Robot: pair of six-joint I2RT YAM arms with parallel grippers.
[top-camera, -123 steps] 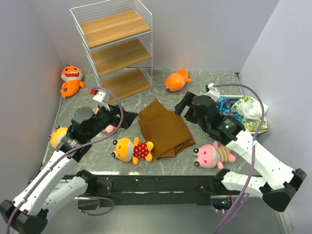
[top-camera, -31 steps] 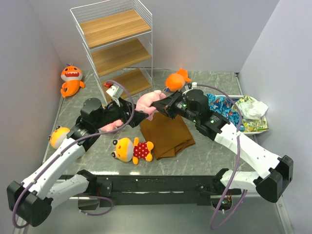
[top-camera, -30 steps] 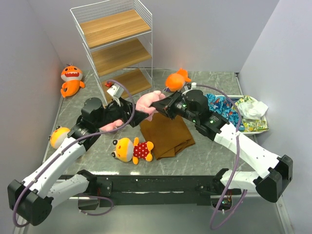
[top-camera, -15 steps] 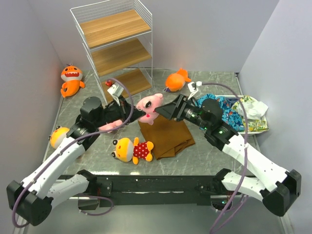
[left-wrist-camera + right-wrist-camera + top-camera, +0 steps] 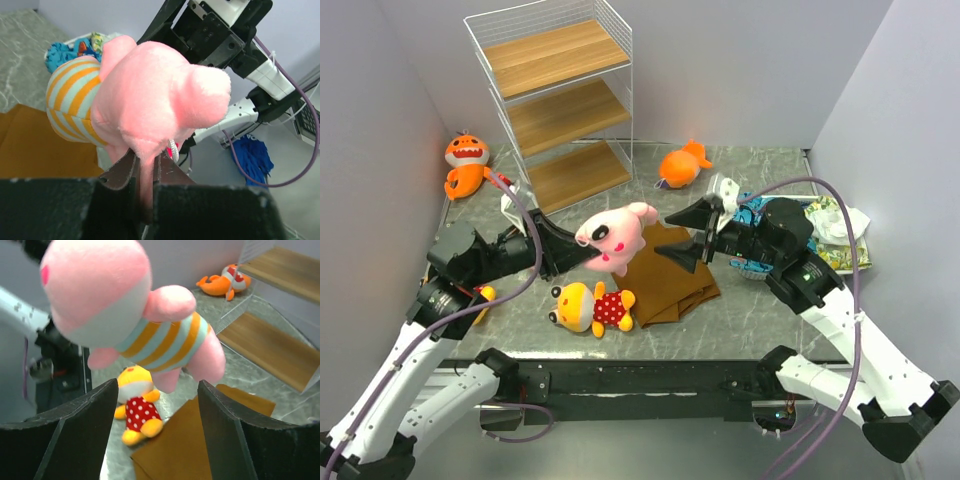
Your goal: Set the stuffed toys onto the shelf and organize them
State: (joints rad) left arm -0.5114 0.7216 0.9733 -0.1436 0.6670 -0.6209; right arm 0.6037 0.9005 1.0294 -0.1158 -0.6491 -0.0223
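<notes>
Nearest me on the grey worktop a yellow toy in a red dotted outfit lies on its back, just beside the near corner of a folded brown cloth. Above that cloth the left fingers are clenched on a pink toy with a yellow-striped body, pinching a fold of its plush (which part of the toy I cannot tell) and holding it in the air, clear of the worktop. Facing it from the other side, the right fingers are spread wide and grasp nothing; they stand just beside the toy, not touching it. Further right, a heap of colourful patterned fabric sits by the wall. Beyond the arms one orange shark lies on the worktop to the right of the shelf, and a second orange shark leans in the far left corner. The shelf stands against the back wall, a white wire rack with three wooden boards.
</notes>
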